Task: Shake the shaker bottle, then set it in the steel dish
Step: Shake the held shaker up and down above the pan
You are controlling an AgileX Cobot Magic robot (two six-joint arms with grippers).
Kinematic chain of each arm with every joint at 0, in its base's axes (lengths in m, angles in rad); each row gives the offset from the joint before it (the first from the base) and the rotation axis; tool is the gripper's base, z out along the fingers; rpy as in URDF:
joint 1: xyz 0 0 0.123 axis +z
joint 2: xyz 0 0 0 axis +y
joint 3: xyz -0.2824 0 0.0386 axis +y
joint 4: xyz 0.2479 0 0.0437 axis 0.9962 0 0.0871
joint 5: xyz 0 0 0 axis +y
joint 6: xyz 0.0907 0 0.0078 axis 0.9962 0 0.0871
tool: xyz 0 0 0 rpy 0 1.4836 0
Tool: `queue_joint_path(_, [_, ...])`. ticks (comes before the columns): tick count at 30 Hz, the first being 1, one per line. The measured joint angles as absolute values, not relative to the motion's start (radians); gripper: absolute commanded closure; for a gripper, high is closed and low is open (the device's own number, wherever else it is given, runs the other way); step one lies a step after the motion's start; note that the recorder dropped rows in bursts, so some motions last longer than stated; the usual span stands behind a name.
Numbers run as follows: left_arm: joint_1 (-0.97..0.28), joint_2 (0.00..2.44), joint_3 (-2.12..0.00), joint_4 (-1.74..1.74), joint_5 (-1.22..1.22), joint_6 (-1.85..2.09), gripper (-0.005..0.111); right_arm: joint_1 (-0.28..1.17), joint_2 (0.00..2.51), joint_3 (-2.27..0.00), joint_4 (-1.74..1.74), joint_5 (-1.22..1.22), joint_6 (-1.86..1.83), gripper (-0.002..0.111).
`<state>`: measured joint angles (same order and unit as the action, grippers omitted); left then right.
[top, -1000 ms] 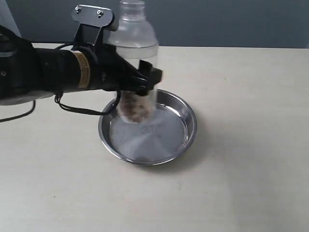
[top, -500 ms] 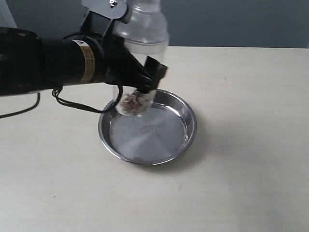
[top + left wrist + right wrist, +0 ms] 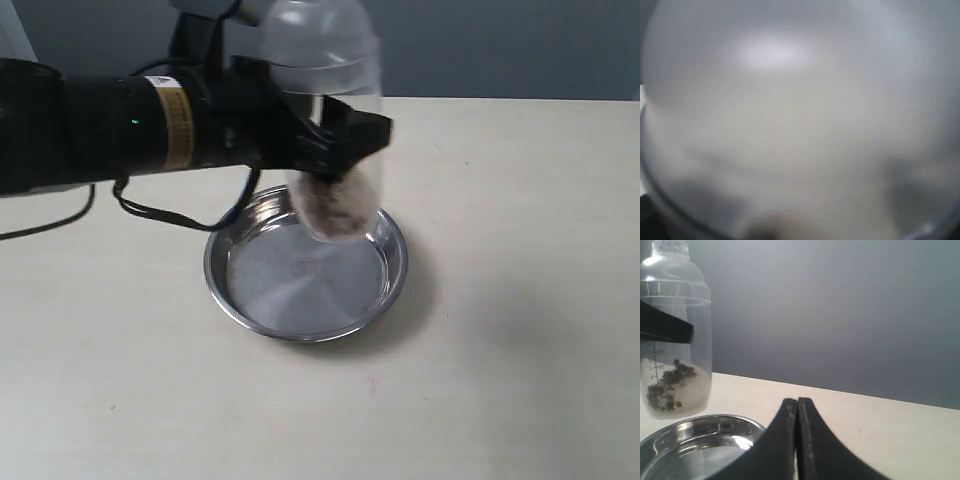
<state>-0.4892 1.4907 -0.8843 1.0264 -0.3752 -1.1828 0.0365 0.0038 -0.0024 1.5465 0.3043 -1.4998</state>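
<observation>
The shaker bottle (image 3: 330, 140) is held upright in the air over the far part of the steel dish (image 3: 228, 290), its brown and whitish grains at the bottom. My left gripper (image 3: 345, 140) is shut on the shaker bottle around its middle. Its frosted wall (image 3: 800, 120) fills the left wrist view, hiding the fingers. From the right wrist, the shaker bottle (image 3: 675, 335) hangs above the steel dish (image 3: 670, 437), one black finger across it. My right gripper (image 3: 797, 405) is shut and empty, away from both; the exterior view does not show it.
A beige table (image 3: 500, 330) carries the dish near its middle. A black cable (image 3: 165, 220) hangs from the left arm just left of the dish. A grey wall (image 3: 500, 45) stands behind the table.
The bottle and my left gripper have swung right, from the dish's far left rim to over its far right part. The grains have shifted inside. The dish has not moved.
</observation>
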Motion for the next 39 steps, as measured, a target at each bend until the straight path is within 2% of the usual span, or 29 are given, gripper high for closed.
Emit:
queue_joint_path(3, [-0.527, 1.492, -0.915, 1.071, -0.347, -1.219, 0.106, 0.037, 0.004, -0.002, 1.547, 0.304, -1.5, 0.109])
queue_joint_path(7, [-0.494, 1.446, -0.952, 1.138, -0.333, -1.24, 0.106, 0.037, 0.004, -0.002, 1.547, 0.304, -1.5, 0.109])
queue_joint_path(11, [-0.518, 1.43, -0.869, 1.258, -0.278, -1.35, 0.106, 0.037, 0.004, -0.002, 1.547, 0.304, -1.5, 0.109])
queue_joint_path(14, [-0.525, 1.489, -0.825, 1.228, -0.278, -1.276, 0.106, 0.037, 0.004, -0.002, 1.547, 0.304, -1.5, 0.109])
queue_joint_path(17, [-0.518, 1.462, -0.899, 1.166, -0.254, -1.202, 0.106, 0.037, 0.004, -0.002, 1.547, 0.304, -1.5, 0.109])
queue_joint_path(21, [-0.526, 1.421, -0.862, 1.19, -0.239, -1.236, 0.106, 0.037, 0.004, -0.002, 1.547, 0.304, -1.5, 0.109])
queue_joint_path(24, [-0.531, 1.495, -0.803, 1.203, -0.233, -1.231, 0.106, 0.037, 0.004, -0.002, 1.547, 0.304, -1.5, 0.109])
queue_joint_path(29, [-0.509, 1.431, -0.892, 1.201, -0.222, -1.234, 0.106, 0.037, 0.004, -0.002, 1.547, 0.302, -1.5, 0.109])
queue_joint_path(33, [-0.515, 1.466, -0.833, 1.17, -0.261, -1.222, 0.106, 0.037, 0.004, -0.002, 1.547, 0.302, -1.5, 0.109])
queue_joint_path(36, [-0.519, 1.435, -0.912, 1.171, -0.245, -1.216, 0.106, 0.037, 0.004, -0.002, 1.547, 0.302, -1.5, 0.109])
queue_joint_path(39, [-0.537, 1.437, -0.855, 1.211, -0.259, -1.272, 0.106, 0.037, 0.004, -0.002, 1.547, 0.302, -1.5, 0.109])
